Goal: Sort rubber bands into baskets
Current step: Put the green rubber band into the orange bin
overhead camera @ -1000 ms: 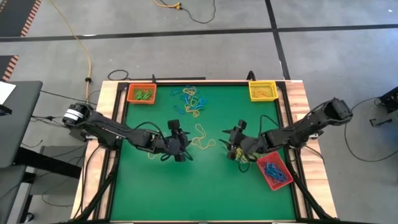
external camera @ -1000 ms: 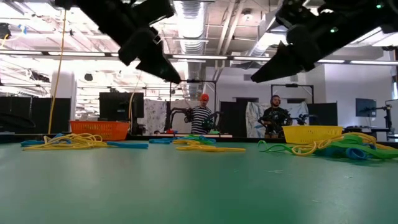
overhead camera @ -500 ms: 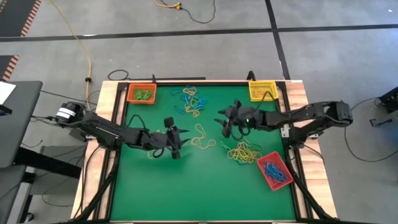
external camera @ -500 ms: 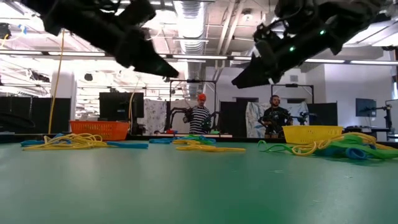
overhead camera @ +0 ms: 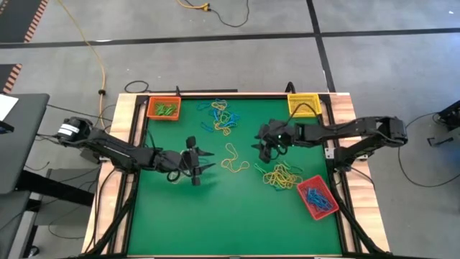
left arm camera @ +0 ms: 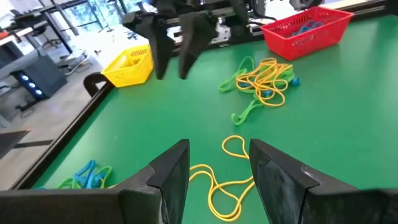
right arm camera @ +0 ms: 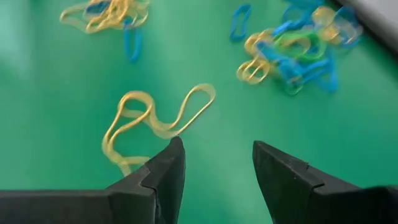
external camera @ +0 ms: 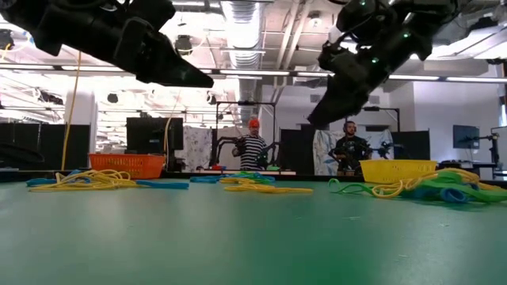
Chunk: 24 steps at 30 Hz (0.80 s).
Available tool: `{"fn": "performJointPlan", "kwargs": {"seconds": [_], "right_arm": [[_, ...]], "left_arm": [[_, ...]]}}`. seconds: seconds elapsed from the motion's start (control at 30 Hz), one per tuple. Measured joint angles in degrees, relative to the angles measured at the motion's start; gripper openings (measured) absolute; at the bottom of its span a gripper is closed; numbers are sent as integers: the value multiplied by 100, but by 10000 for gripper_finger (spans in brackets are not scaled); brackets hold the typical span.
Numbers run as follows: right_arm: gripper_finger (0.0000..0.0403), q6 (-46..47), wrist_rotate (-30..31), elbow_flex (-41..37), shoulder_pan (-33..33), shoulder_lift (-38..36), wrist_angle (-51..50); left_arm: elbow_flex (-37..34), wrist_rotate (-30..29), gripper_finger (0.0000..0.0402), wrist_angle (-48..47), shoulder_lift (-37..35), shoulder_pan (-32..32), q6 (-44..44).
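Rubber bands lie loose on the green table: a mixed blue, yellow and green heap [overhead camera: 221, 116] at the far middle, long yellow loops [overhead camera: 231, 160] at the centre, and a yellow-green heap [overhead camera: 282, 175] by the red basket [overhead camera: 316, 196]. The orange basket [overhead camera: 163, 108] stands at the far left corner and the yellow basket [overhead camera: 303, 104] at the far right. My left gripper [overhead camera: 198, 161] is open and empty, left of the yellow loops [left arm camera: 227, 180]. My right gripper [overhead camera: 264, 146] is open and empty, right of the loops [right arm camera: 155, 121], above the table.
The table has raised wooden side rails [overhead camera: 123, 144]. The red basket holds blue bands [overhead camera: 313, 196] and the orange basket holds green ones [overhead camera: 165, 109]. People stand in the room beyond the far edge [external camera: 253, 146]. Bare green surface lies toward the near edge [overhead camera: 230, 223].
My right gripper has gone from the heap by the red basket toward the table's far edge and a little left, and now tips downward. My left gripper has drawn back a little toward the table's left edge. The bands lie as before.
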Motion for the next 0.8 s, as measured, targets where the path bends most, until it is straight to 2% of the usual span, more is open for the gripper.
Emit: {"fn": "performJointPlan", "kwargs": {"seconds": [0.47, 0.63, 0.8], "right_arm": [[213, 723, 177, 6, 1008, 858, -579], [193, 858, 605, 13, 1204, 931, -998], [172, 998, 602, 15, 1341, 1056, -1032]], "left_arm": [[1, 151, 157, -3, 31, 0, -58], [3, 251, 157, 1, 31, 0, -142], [3, 268, 157, 24, 31, 0, -150]]}}
